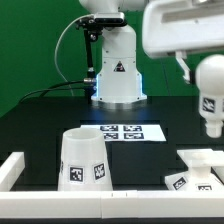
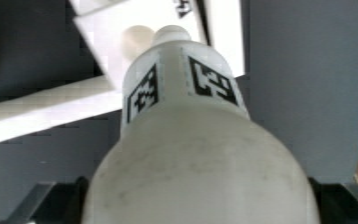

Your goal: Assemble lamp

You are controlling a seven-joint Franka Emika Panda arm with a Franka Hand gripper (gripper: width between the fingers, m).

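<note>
I have the gripper [image 2: 190,202] clamped round the bulb [image 1: 209,103], held above the base [image 1: 203,161] (neck pointing down). The shade [image 1: 85,160] stands upright, well off to the exterior view's left of the base.

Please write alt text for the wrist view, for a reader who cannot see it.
A white bulb fills the view, its round end held in the end effector, its neck pointing away. Two black-and-white tags sit on the neck; a dark table and blurred white parts lie beyond.
</note>
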